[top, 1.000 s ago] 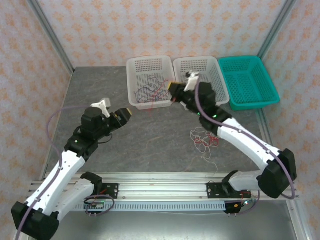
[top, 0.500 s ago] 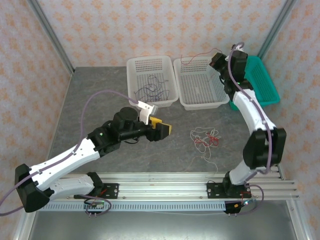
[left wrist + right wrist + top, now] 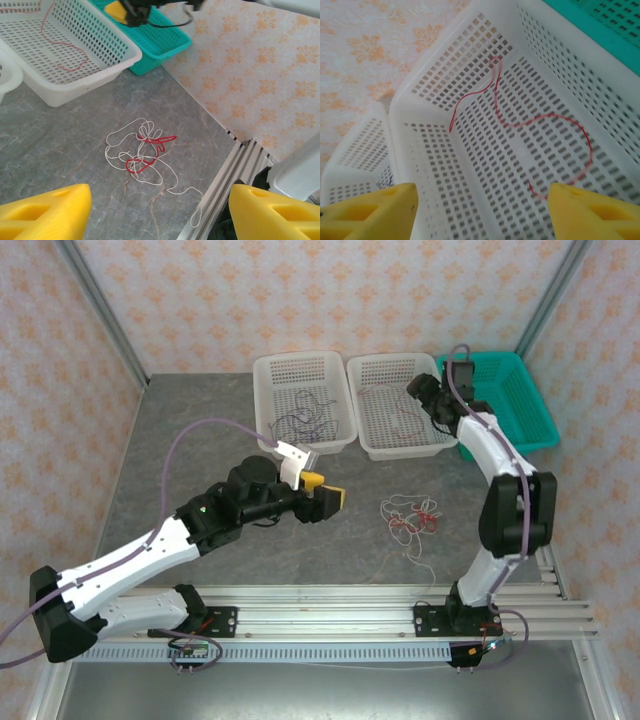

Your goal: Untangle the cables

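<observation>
L gripper (image 3: 160, 207) spread wide, empty, near tangled cables (image 3: 145, 152); R gripper (image 3: 480, 202) spread, empty, above 1 red cable (image 3: 552, 116).

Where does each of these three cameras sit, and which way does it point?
Top external: above and behind, looking down at the table; left arm and right arm show.
Left wrist: on the left arm, facing the white-and-red tangle; open left gripper shows.
Right wrist: on the right arm, looking into the middle white basket; open right gripper shows.
Shared: both wrist views show the red cable in that basket.
</observation>
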You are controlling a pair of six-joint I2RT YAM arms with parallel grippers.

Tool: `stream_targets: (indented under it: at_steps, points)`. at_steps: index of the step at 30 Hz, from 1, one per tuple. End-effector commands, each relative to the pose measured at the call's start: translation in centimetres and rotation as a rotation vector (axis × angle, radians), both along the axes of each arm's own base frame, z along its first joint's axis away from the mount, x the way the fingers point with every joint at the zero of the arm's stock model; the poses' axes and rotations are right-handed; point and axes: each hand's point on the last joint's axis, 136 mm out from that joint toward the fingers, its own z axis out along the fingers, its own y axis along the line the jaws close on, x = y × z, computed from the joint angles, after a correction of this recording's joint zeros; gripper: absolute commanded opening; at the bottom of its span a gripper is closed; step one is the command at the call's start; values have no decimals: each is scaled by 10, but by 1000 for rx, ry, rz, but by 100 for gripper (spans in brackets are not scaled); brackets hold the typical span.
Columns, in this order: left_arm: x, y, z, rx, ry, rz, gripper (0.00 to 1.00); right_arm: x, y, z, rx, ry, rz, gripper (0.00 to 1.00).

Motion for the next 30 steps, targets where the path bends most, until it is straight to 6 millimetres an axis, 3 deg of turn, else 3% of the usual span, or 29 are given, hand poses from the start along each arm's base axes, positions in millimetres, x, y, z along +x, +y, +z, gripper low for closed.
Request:
stream_targets:
  at_steps: [1,3,5,9,12,15,20,24,25,29,30]
  points:
    - [8,-7,-9,-7,-2,28,73,-50,-6,37,32,-77,-41,69]
    - [12,-11,-16,-1,14,31,73,-86,-13,40,43,-112,-78,69]
    - [17,-16,-23,3,24,38,73,-128,-26,26,36,-102,-145,68]
    - [27,-25,-29,-1,29,53,72,-202,-38,-21,26,-16,-202,66]
    - [33,-32,-32,11,32,51,72,-237,-31,-62,36,148,-162,65]
    - [38,-38,-38,29,44,51,72,-259,-16,-98,36,288,-102,66]
    - [40,-43,-40,11,71,53,71,-276,-6,-143,-43,442,-54,70]
    - [38,-36,-45,8,83,74,72,-264,9,-156,-55,447,27,67]
    - [37,-34,-47,12,83,78,72,-259,16,-156,-67,435,57,62]
    - [36,-28,-47,25,80,96,72,-236,59,-142,-236,355,264,9]
    - [37,-26,-46,27,78,101,72,-231,76,-139,-276,338,333,2]
